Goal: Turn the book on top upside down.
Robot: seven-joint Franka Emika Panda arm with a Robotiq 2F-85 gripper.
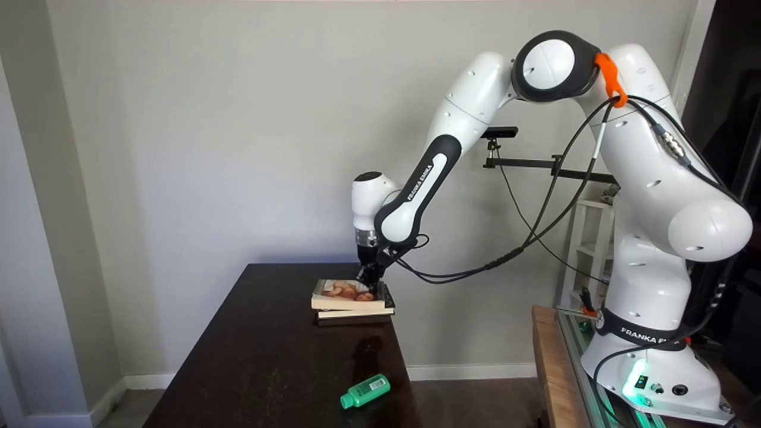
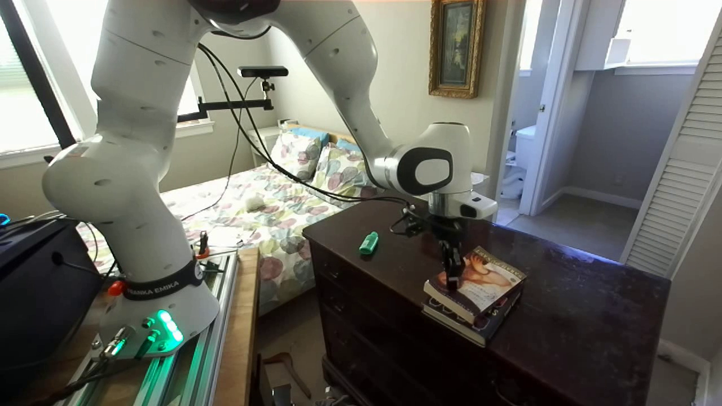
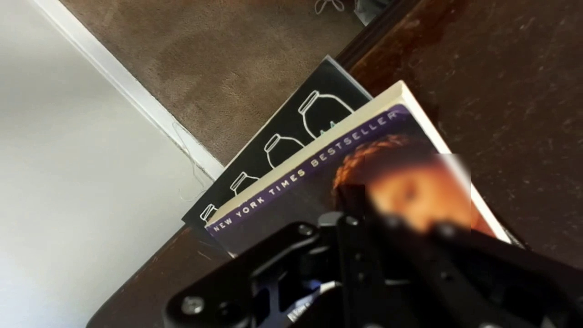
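Wrist view, centre: bestseller paperback (image 3: 314, 191), cover up, askew on jar-print book (image 3: 284, 136). Right of centre in an exterior view: gripper (image 2: 452, 282) narrow, over paperback; contact unclear.

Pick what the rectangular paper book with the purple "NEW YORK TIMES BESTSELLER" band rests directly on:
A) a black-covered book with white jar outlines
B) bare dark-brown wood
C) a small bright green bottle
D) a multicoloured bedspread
A: in the wrist view, the black-covered book with white jar outlines sticks out from under the purple-banded top book.
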